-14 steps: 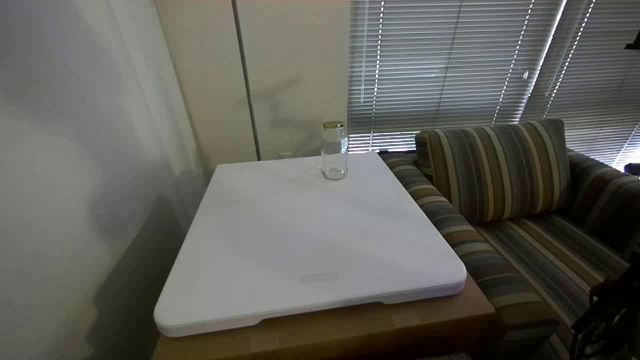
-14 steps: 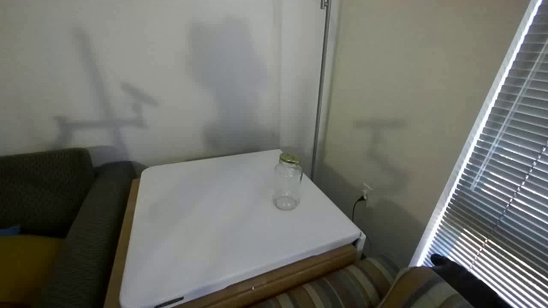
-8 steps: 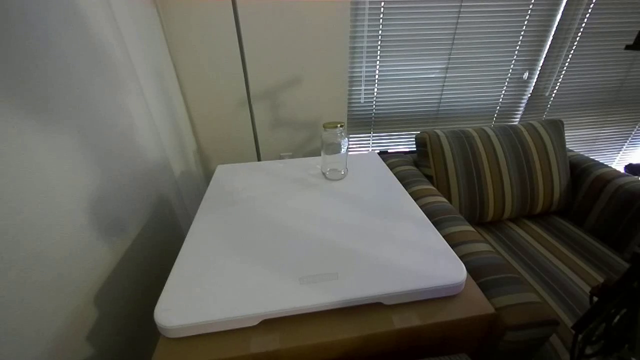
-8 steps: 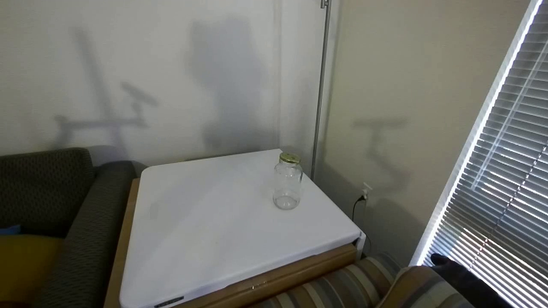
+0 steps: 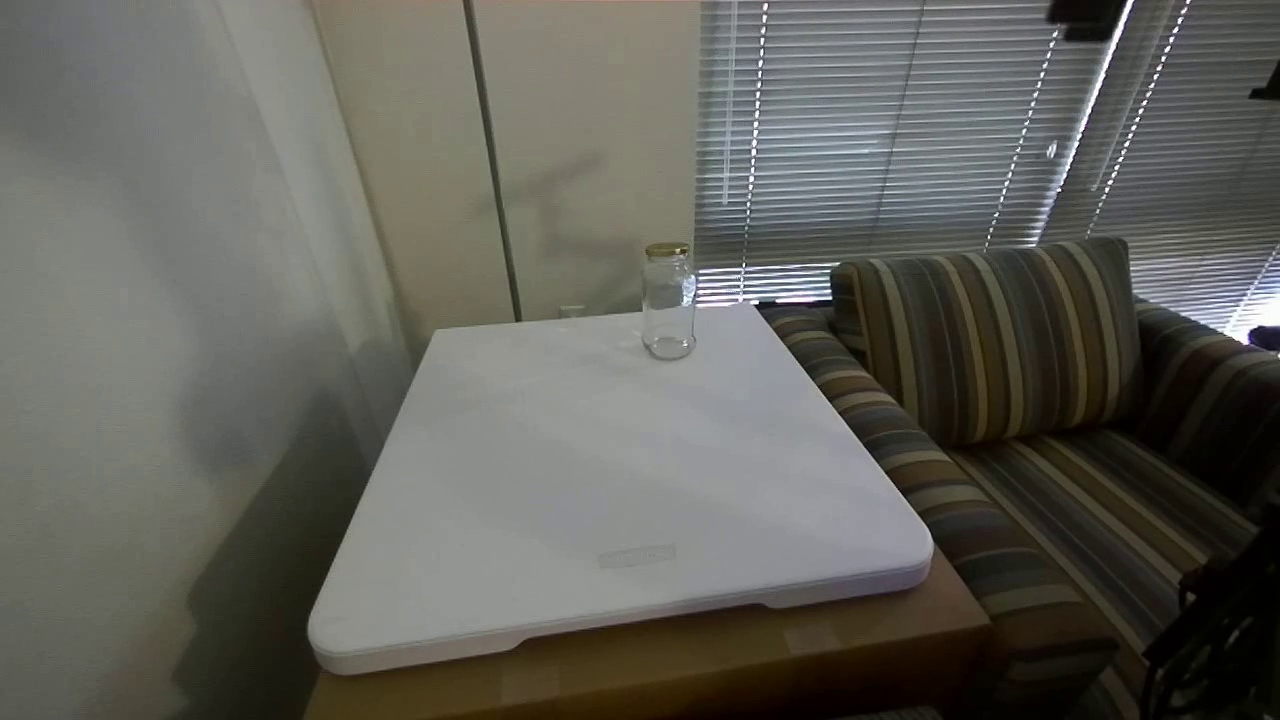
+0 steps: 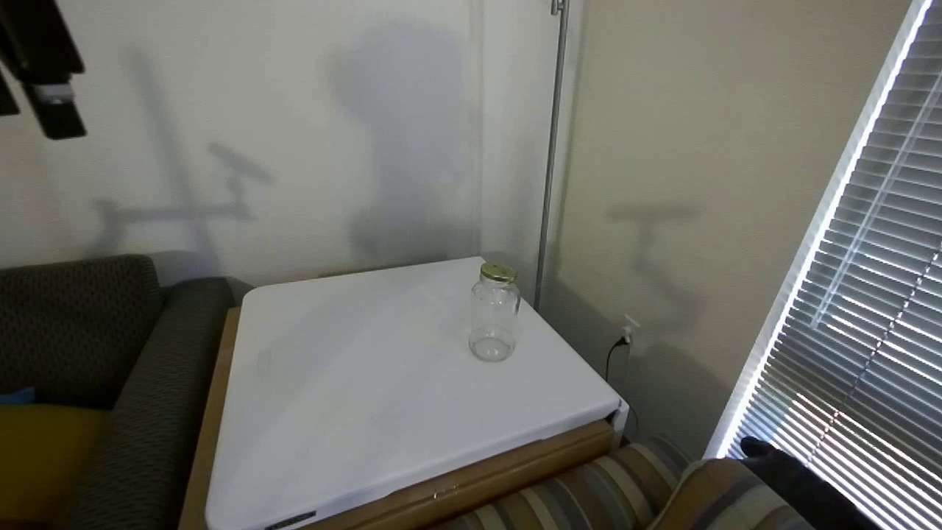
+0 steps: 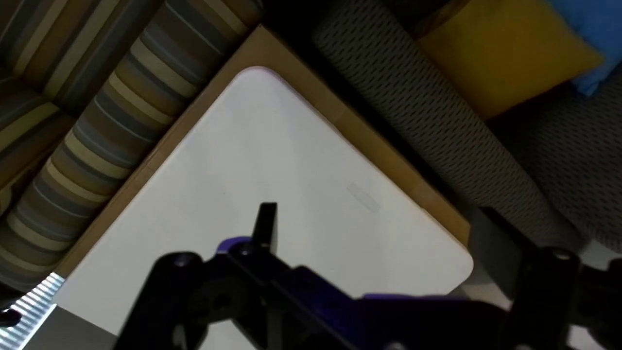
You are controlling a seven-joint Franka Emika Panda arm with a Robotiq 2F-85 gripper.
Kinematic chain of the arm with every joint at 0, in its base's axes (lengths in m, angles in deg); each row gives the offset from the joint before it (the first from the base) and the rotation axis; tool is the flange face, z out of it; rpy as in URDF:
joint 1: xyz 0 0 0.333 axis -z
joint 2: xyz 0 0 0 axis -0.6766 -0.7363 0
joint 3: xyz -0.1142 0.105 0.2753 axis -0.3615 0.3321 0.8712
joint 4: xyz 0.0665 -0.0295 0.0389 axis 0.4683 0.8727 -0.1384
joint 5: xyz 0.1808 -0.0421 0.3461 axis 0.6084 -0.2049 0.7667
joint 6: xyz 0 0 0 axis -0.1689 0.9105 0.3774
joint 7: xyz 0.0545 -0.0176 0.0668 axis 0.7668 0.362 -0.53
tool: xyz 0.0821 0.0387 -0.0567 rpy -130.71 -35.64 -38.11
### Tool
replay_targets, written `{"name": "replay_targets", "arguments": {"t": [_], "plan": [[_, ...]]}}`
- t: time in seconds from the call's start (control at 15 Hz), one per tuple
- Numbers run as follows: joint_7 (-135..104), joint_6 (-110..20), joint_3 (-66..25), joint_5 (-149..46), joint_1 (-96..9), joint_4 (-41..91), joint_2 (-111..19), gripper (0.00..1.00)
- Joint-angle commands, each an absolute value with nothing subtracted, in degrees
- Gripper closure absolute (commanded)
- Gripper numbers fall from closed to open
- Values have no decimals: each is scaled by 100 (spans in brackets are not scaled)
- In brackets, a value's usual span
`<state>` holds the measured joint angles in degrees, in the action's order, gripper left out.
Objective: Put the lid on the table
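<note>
On the table (image 5: 600,450), the lid (image 6: 498,272) caps the jar (image 6: 493,316) — the claw (image 7: 379,211), cropped in both exterior views, gapes wide.

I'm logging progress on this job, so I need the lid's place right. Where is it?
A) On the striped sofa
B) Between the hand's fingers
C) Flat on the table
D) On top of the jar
D: both exterior views show the gold lid on the mouth of the jar, which stands upright on the table.
</note>
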<state>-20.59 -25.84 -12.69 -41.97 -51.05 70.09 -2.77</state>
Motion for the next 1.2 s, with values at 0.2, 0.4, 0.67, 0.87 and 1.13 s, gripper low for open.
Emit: {"name": "replay_targets", "arguments": {"t": [0.2, 0.4, 0.67, 0.87, 1.13], "plan": [[-2074, -2604, -1242, -4163, -5003, 6412, -973, 0], [-2068, -2591, -1222, -4164, -5010, 6455, -863, 0], [-2068, -2590, -1222, -4164, -5010, 6464, -837, 0], [-2068, -2590, -1222, -4164, -5010, 6470, -836, 0], [-2067, -2590, -1218, -4164, -5011, 6454, -843, 0]]}}
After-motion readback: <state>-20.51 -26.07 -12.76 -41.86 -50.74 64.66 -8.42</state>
